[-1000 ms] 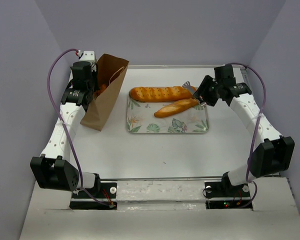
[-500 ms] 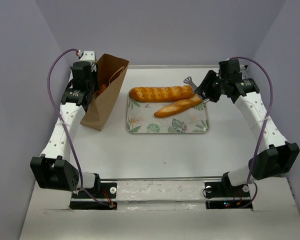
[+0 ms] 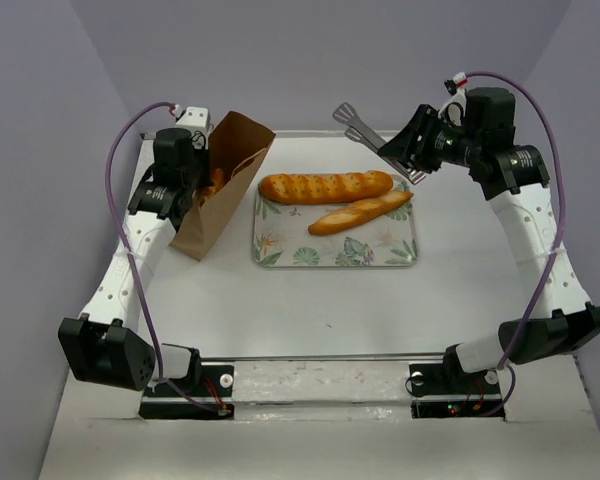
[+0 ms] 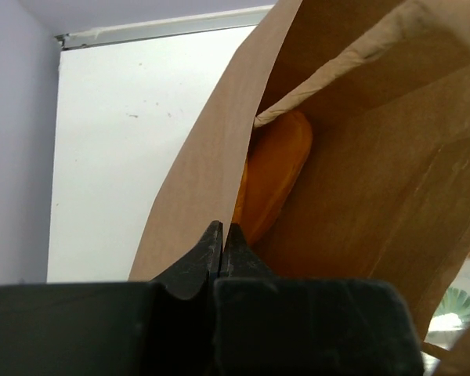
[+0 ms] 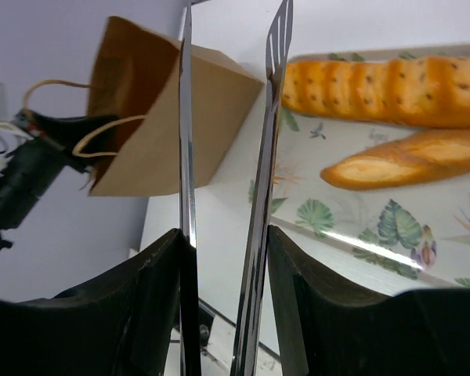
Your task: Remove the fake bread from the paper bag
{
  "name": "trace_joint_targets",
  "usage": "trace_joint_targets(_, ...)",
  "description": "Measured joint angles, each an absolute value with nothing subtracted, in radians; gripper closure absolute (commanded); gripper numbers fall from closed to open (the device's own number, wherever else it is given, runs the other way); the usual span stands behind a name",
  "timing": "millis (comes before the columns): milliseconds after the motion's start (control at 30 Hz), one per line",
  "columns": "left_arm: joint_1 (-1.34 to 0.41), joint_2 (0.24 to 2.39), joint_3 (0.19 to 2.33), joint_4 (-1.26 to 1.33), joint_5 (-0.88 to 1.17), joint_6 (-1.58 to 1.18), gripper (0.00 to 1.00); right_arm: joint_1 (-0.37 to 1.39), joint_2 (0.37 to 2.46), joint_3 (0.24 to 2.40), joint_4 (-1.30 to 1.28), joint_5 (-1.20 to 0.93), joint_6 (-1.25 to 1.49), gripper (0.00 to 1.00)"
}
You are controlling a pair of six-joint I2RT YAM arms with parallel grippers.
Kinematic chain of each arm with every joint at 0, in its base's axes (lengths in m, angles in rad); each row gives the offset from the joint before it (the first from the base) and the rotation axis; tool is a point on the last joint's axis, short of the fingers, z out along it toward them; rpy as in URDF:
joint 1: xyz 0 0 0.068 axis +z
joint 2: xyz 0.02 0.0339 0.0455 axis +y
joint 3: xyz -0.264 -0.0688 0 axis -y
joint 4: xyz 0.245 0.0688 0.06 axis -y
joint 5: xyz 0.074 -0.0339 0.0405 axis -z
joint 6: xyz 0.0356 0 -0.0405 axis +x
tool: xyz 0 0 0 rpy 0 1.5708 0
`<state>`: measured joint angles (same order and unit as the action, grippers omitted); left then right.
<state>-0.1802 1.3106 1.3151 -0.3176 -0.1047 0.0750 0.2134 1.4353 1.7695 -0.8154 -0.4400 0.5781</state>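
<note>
The brown paper bag (image 3: 225, 190) leans at the table's left, mouth toward the back. My left gripper (image 3: 193, 185) is shut on its near wall; in the left wrist view the fingertips (image 4: 222, 231) pinch the bag's (image 4: 360, 180) edge, with an orange loaf (image 4: 270, 176) inside. The long scored loaf (image 3: 325, 186) and a shorter loaf (image 3: 360, 213) lie on the floral tray (image 3: 280, 255). My right gripper (image 3: 412, 150) is shut on metal tongs (image 3: 365, 128), held in the air above the tray's far right. The tongs' (image 5: 258, 157) tips are apart and empty.
The right wrist view shows the bag (image 5: 172, 117), the long loaf (image 5: 392, 90), the short loaf (image 5: 399, 160) and the tray (image 5: 360, 243) below the tongs. Purple walls close in the table on three sides. White tabletop lies in front of the tray.
My right arm has lifted the tongs up and back, away from the short loaf, which stays on the tray. My left gripper has moved the bag's mouth slightly toward the tray.
</note>
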Motion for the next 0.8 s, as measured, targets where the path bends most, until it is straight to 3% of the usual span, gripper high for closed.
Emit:
trace_joint_targets(300, -0.319, 1.304, 1.299, -0.31, -0.148, 0.097, 1.0, 0.219, 1.432, 1.796, -0.654, -0.651, 0.656, 0.51)
trace_joint_targets(800, -0.423, 1.298, 1.269, -0.306, -0.202, 0.101, 1.0, 0.411, 1.37, 1.614, -0.55, -0.686, 0.74, 0.52)
